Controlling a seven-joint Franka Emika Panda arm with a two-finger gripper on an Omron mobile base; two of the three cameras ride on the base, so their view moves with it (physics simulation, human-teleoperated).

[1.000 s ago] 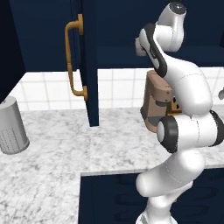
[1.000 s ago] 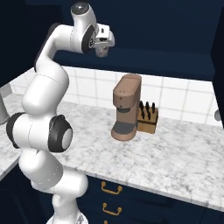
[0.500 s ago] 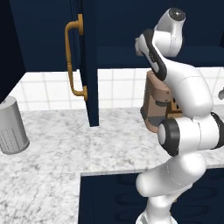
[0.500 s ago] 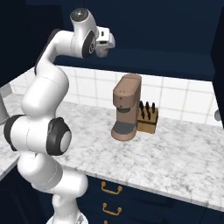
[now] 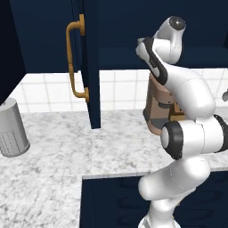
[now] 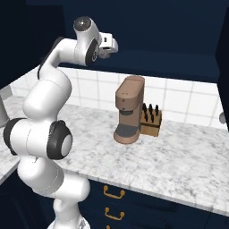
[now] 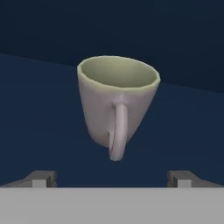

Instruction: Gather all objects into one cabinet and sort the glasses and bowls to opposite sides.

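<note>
The grey-beige cup (image 7: pixel 117 103) stands upright inside the dark cabinet (image 7: pixel 52 35), straight ahead of the wide-open, empty jaws, handle facing them; judged light, rigid, smooth and breakable, best gripped across the body.

Grey-beige cup (image 7: pixel 117 101) upright, handle facing camera, against dark navy surface.

We found no readable text, label, brand, number or sign anywhere: the grey-beige cup (image 7: pixel 117 104), the coffee machine (image 6: pixel 129 109), the knife block (image 6: pixel 151 121), the grey canister (image 5: pixel 12 128) and the navy cabinet door (image 5: pixel 91 67) all looked plain.
</note>
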